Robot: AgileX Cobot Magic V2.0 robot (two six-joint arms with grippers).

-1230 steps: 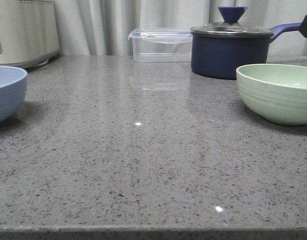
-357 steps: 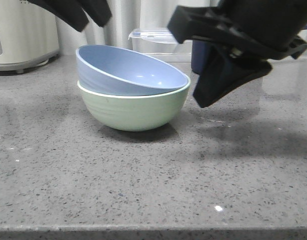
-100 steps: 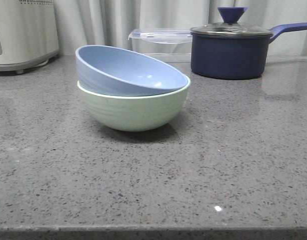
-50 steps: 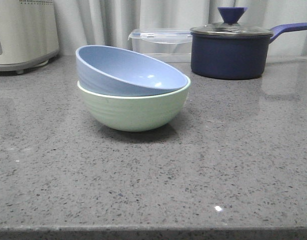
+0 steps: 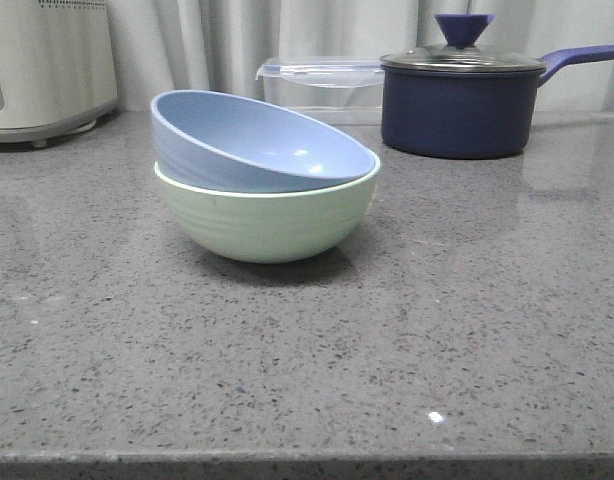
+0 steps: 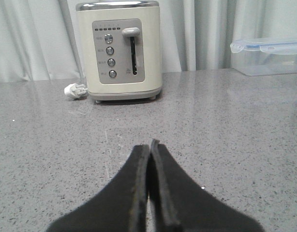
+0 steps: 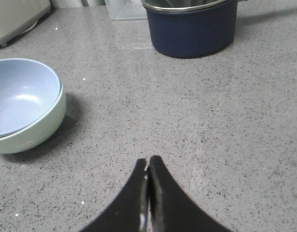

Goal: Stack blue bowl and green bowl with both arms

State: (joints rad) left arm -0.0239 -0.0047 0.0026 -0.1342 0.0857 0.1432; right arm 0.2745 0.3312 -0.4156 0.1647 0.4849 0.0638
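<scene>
Although the toaster [image 6: 119, 50] shows a panel of round buttons, a row of small lights and a lever, none of its markings can be read, and no brand shows on anything else. It stands at the back left of the grey speckled surface [image 5: 407, 340], with a white plug [image 6: 75, 90] lying just beside it. Near the middle, the blue bowl [image 5: 257, 143] sits tilted inside the green bowl [image 5: 267, 220], its left rim raised higher than its right, and nothing stands between the stack and the front camera. Behind them, against the pale curtain [image 5: 237, 40], a clear lidded container [image 5: 322, 90] stands just beside a dark navy pot [image 5: 457, 110] with a glass lid and blue knob. Both arms are out of the front view. Seen from the wrists, the left tool [image 6: 149, 145] and the right tool [image 7: 148, 162] each have their fingers pressed together on nothing, well apart from the bowls.
</scene>
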